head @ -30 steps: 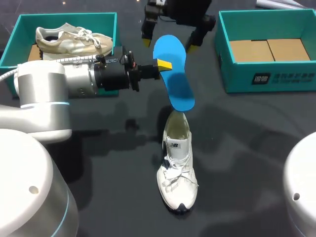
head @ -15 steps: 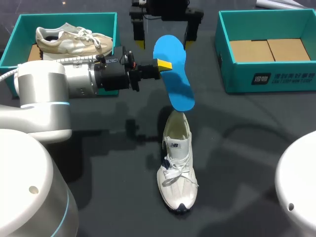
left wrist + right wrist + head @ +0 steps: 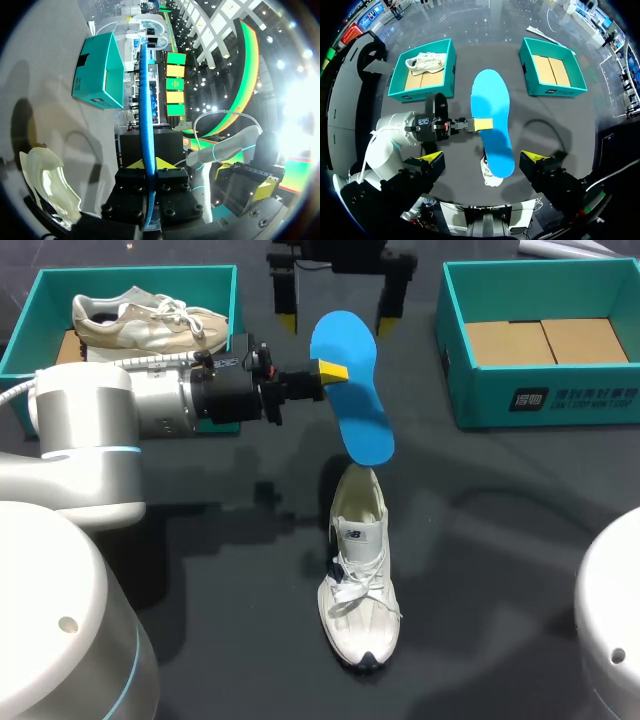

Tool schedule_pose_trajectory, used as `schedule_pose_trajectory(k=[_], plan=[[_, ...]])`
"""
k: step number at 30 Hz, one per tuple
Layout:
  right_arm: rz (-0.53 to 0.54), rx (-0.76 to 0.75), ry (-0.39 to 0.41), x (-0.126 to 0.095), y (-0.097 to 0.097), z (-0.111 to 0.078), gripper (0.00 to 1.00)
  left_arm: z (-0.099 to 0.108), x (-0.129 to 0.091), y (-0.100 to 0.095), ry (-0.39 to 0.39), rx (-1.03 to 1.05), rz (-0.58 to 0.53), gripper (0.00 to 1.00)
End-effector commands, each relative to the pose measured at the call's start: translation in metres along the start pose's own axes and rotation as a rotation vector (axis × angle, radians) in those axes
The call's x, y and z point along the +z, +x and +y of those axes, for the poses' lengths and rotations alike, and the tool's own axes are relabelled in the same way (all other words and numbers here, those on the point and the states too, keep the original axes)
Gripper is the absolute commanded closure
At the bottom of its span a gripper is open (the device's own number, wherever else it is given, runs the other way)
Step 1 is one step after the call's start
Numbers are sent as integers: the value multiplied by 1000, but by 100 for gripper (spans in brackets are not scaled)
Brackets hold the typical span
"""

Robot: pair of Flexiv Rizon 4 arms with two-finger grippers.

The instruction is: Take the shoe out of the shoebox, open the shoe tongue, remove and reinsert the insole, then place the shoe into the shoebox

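Right gripper (image 3: pixel 336 324) points down beyond the insole (image 3: pixel 352 390), fingers spread wide, gripping nothing. Left arm (image 3: pixel 130 405) reaches level over the table (image 3: pixel 500 540). White shoe (image 3: pixel 358 585) stands mid-table. The insole hangs above its heel, clamped by the left gripper (image 3: pixel 333 371).

The head view has even overhead light on the dark, glossy table (image 3: pixel 500 590), and the white shoe (image 3: pixel 358 580) reads bright. Soft shadows lie at 10 o'clock and 2 o'clock of the shoe.

In the left wrist view, hard white glare at 3 o'clock of the blue insole (image 3: pixel 145 100) washes out detail there. The table looks pale, with 2 dark shadows at 9 o'clock of the insole.

In the right wrist view, pinpoint light reflections speckle the floor beyond the table at 12 o'clock of the insole, and 1 curved shadow lies at 3 o'clock.
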State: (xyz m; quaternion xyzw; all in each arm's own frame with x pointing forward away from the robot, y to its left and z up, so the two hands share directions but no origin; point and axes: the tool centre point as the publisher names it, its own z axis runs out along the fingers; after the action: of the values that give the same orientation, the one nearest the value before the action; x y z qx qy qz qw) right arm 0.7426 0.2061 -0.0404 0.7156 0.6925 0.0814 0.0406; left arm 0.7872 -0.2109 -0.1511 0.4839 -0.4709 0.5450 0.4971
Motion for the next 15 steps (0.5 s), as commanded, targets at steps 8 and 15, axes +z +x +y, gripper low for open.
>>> schedule_pose_trajectory(k=[8, 15], plan=[[277, 50, 16, 18, -36, -3, 0, 0, 0, 0, -2, -1, -2, 100], [406, 80, 19, 25, -45, 5, 0, 0, 0, 0, -2, -1, -2, 100]])
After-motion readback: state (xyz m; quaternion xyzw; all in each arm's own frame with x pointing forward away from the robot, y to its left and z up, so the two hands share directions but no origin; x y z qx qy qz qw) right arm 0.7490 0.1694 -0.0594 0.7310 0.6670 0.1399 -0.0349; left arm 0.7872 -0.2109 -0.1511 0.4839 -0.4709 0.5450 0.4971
